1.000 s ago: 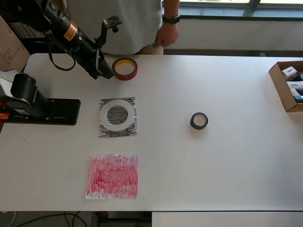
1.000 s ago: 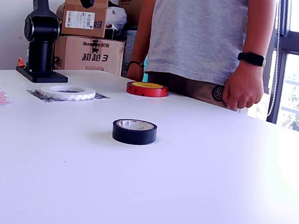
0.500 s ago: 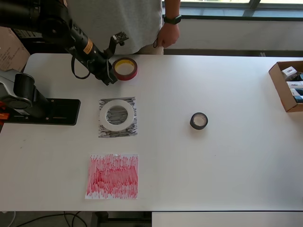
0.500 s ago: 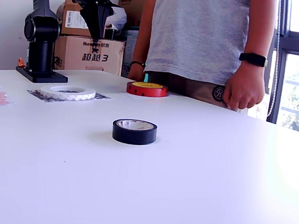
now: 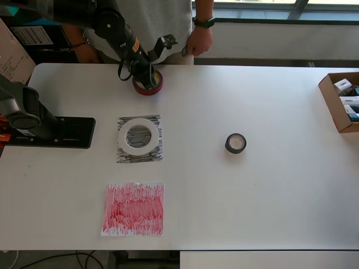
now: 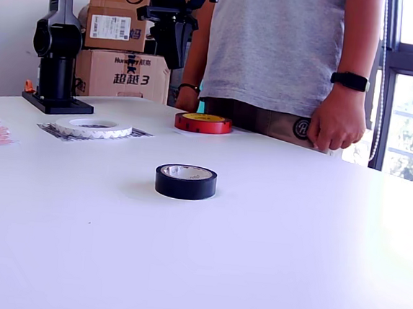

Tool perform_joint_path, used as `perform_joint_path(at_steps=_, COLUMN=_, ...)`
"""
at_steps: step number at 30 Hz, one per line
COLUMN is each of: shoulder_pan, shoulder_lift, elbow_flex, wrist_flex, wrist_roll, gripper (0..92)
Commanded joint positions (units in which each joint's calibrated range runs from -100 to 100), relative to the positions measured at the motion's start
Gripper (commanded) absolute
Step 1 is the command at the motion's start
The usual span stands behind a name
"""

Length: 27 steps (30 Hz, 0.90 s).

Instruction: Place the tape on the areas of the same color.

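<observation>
So the red roll (image 5: 148,84) sits flat near the table's far edge, about 12 o'clock from the black patch (image 5: 139,139) in the overhead view, and my gripper (image 5: 147,74) hangs right over it. In the exterior view the gripper (image 6: 175,50) is clearly above the roll (image 6: 203,122), not touching it. I honestly can't tell from either view whether the jaws are spread or pressed together, too dark and small. The white ring (image 5: 138,136) is lying on the black patch, which looks like the wrong match, and the small black roll (image 5: 236,143) is out at 3 o'clock from that patch, well apart on bare table. The red patch (image 5: 133,208) is at 6 o'clock from the black one, nothing on it. My worry: the roll is near the table (image 5: 269,213) edge and a person's hand (image 5: 198,42) is hovering near it at roughly 2 o'clock, so a sloppy descent could nudge the roll toward the edge or toward that hand. Also, carrying it to the red patch means passing right over the white ring, so I'd lift high or swing around. Plenty of open room on the overhead view's right half; the arm base (image 5: 47,130) crowds the 9 o'clock side.
</observation>
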State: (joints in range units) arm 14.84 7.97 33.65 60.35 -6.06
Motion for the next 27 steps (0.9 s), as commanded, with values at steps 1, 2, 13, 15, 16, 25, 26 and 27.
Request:
perform_joint_path(at_steps=1, shoulder_pan=1.3, shoulder_lift=0.8, elbow_flex=-0.3, wrist_flex=0.7, wrist_roll=3.2, gripper=15.6)
perform_joint_path(at_steps=2, shoulder_pan=1.7, shoulder_lift=1.2, elbow_flex=-0.3, wrist_flex=0.6, wrist_roll=3.2, gripper=18.6)
perform_joint_path(at_steps=13, shoulder_pan=3.4, shoulder_lift=7.4, elbow_flex=1.6, wrist_flex=-6.1, wrist_roll=4.2, gripper=32.9)
perform_joint_path(at_steps=15, shoulder_pan=3.7, shoulder_lift=8.8, elbow_flex=1.6, wrist_flex=-8.0, wrist_roll=4.3, gripper=34.8)
perform_joint_path(at_steps=16, shoulder_pan=3.8, shoulder_lift=9.4, elbow_flex=1.7, wrist_flex=-9.0, wrist_roll=4.3, gripper=35.9)
perform_joint_path(at_steps=25, shoulder_pan=6.4, shoulder_lift=13.5, elbow_flex=1.6, wrist_flex=-13.5, wrist_roll=6.3, gripper=45.1)
perform_joint_path(at_steps=26, shoulder_pan=7.0, shoulder_lift=13.8, elbow_flex=1.6, wrist_flex=-13.5, wrist_roll=6.8, gripper=45.3)
perform_joint_path(at_steps=27, shoulder_pan=7.4, shoulder_lift=14.0, elbow_flex=1.6, wrist_flex=-13.6, wrist_roll=7.6, gripper=45.3)
